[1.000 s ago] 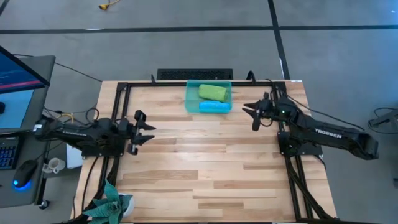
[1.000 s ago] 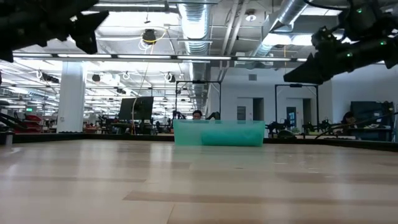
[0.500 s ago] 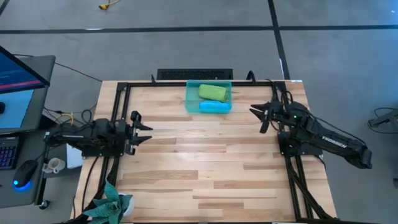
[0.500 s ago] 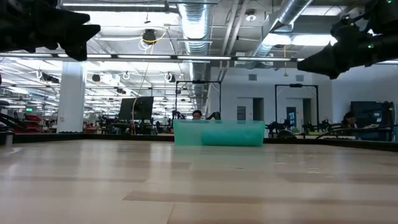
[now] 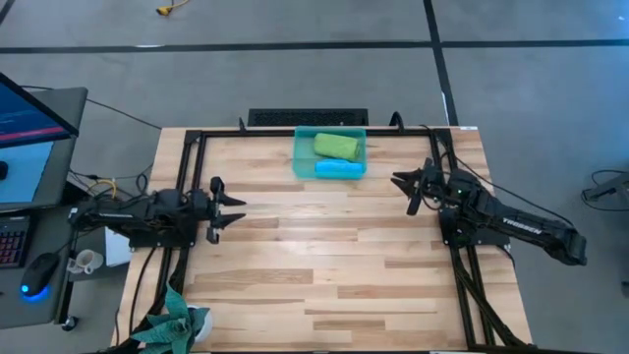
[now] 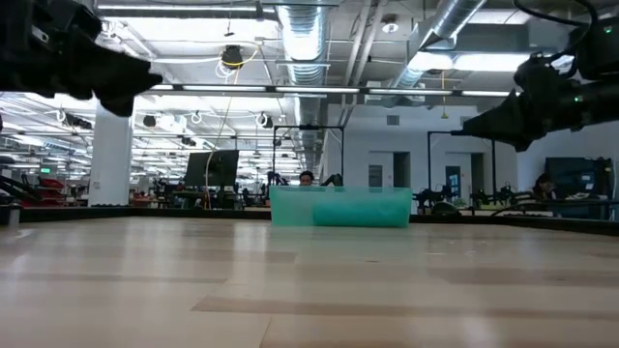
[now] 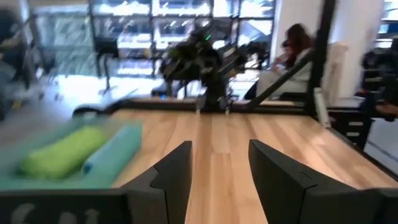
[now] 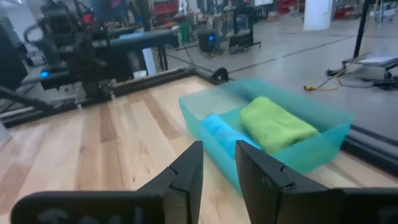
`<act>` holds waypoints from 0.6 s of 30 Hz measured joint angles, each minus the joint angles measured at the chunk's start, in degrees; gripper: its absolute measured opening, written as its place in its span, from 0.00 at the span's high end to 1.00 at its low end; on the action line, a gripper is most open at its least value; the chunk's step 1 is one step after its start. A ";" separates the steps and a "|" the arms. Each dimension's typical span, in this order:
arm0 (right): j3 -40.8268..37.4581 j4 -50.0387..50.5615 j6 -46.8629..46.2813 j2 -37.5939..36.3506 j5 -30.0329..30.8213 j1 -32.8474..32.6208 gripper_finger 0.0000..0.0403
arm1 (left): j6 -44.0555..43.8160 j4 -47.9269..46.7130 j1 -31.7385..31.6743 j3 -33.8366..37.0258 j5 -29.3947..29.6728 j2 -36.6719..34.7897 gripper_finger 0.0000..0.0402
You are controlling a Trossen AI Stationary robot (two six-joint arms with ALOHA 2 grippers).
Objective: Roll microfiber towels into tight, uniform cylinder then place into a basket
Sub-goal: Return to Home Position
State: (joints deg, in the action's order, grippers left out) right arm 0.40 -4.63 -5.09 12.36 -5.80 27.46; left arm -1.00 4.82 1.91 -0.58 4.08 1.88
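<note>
the pale wooden tabletop (image 5: 324, 265) fills the middle of the high view, bare across most of its boards. the left arm (image 5: 138, 211) lies low along the tabletop's left edge and the right arm (image 5: 511, 221) along its right edge, both pointing inward toward the centre.

the basket (image 5: 302, 153) sits at the middle of the far edge of the tabletop, well apart from both arms. in the low view it shows as a translucent teal box (image 6: 340, 207) standing flat at the far side. two rolled towels lie inside it, side by side and touching: the green towel (image 5: 336, 146) on the far side, thicker, and the blue towel (image 5: 339, 169) on the near side, a slimmer cylinder against the basket's near wall.

the left tool (image 5: 240, 208) hangs above the left part of the tabletop, holding nothing, its fingers (image 7: 177, 171) spread with a wide gap. the right tool (image 5: 401, 193) hangs above the right part, nearer the basket, also holding nothing; its fingers (image 8: 186, 171) stand apart with a narrower gap. in the low view both tools are well above the wood.
</note>
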 joint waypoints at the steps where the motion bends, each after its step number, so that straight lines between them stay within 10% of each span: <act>1: 0.00 -0.56 -0.17 -0.01 0.09 0.01 0.71 | -1.13 -1.19 0.00 0.00 1.06 -0.01 0.63; 18: 0.00 3.35 -0.49 0.04 1.18 0.05 0.71 | -2.46 -2.56 0.00 -0.09 2.27 1.21 0.63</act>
State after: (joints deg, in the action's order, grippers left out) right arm 0.40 -1.28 -5.58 12.40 -4.62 27.51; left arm -3.46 2.26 1.91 -0.67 6.35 3.09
